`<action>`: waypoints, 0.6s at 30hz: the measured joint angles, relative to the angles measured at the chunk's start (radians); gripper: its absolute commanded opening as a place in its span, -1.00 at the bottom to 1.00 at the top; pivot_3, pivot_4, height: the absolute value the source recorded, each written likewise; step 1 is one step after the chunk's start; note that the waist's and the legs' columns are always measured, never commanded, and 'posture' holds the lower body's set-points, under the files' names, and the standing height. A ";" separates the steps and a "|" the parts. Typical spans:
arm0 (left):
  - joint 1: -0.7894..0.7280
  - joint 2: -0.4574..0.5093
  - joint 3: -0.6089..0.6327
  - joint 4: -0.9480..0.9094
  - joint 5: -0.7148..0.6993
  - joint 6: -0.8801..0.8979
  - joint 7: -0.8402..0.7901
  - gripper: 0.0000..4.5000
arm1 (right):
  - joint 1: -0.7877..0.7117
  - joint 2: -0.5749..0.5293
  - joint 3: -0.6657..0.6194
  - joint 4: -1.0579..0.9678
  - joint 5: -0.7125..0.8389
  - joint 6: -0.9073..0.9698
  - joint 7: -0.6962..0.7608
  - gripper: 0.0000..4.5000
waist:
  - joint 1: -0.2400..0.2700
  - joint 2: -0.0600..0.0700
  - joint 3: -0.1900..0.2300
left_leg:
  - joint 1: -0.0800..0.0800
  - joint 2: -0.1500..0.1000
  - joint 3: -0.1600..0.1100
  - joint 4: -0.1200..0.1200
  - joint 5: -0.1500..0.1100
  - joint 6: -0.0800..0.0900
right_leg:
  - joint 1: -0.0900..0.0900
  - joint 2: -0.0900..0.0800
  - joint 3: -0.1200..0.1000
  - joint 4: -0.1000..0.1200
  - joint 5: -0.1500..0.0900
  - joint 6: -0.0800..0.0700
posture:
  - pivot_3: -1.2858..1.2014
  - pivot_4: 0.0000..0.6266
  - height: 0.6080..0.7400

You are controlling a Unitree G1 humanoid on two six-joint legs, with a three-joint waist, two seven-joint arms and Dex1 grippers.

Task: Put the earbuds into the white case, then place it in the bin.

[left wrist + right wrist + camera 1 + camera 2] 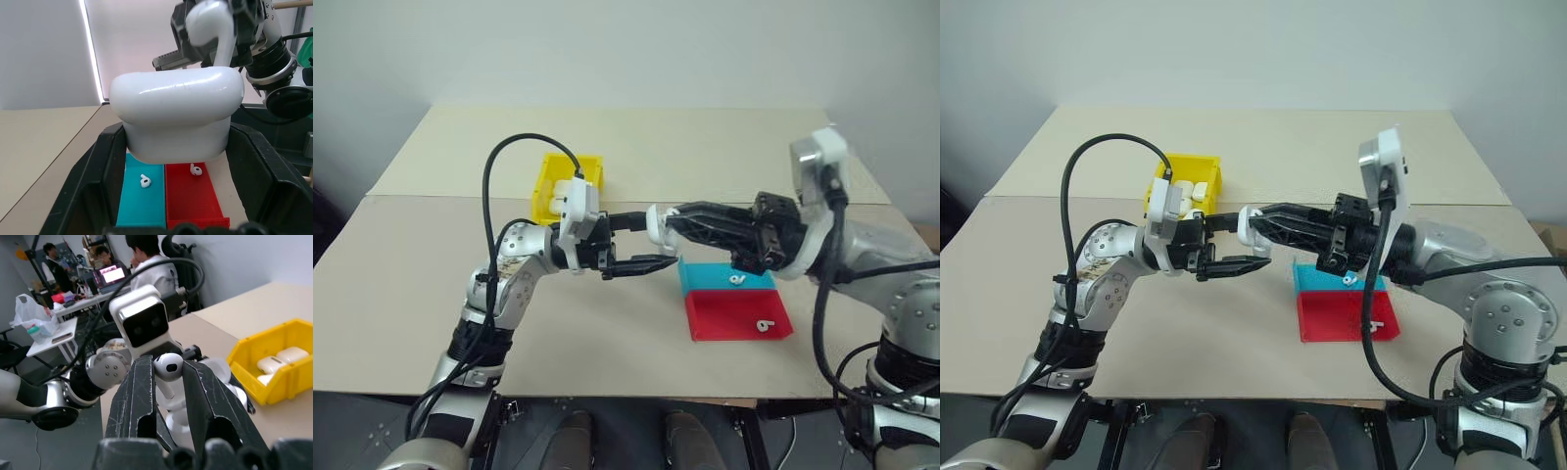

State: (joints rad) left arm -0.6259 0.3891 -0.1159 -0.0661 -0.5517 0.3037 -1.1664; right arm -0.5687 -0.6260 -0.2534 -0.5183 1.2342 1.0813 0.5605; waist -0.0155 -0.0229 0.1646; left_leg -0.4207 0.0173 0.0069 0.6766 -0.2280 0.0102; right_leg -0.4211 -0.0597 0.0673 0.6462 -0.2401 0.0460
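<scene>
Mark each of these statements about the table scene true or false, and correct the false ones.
1. The right gripper holds an earbud between its jaws. True.
2. The left gripper is empty. False: it holds the white case.
3. The yellow bin already contains white cases. True.
4. The blue tray holds two earbuds. False: one earbud lies in it.
5. The red tray holds one earbud. True.
6. The held earbud is already seated in the case. False: it is above the case's open top, stem pointing at it.
</scene>
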 measured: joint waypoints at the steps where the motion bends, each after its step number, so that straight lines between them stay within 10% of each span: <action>1: 0.000 0.000 0.000 0.000 0.000 0.000 0.000 0.23 | 0.005 -0.005 0.003 0.000 -0.004 -0.005 0.002 -0.73 | 0.000 0.000 0.000 | 0.000 0.000 0.000 0.000 0.000 0.000 | 0.000 0.000 0.000 0.000 0.000 0.000 | 0.03 -0.52 1.00; 18: 0.005 0.004 -0.003 -0.008 0.005 0.002 0.002 0.23 | 0.047 -0.092 0.100 -0.025 -0.138 -0.120 0.088 -0.73 | 0.000 0.000 0.000 | 0.000 0.000 0.000 0.000 0.000 0.000 | 0.000 0.000 0.000 0.000 0.000 0.000 | 0.03 -0.52 1.00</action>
State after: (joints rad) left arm -0.6211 0.3931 -0.1193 -0.0740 -0.5465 0.3052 -1.1643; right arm -0.5219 -0.7184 -0.1534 -0.5438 1.0965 0.9613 0.6482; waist -0.0150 -0.0229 0.1647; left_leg -0.4209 0.0175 0.0069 0.6768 -0.2280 0.0102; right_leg -0.4210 -0.0594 0.0670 0.6459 -0.2401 0.0460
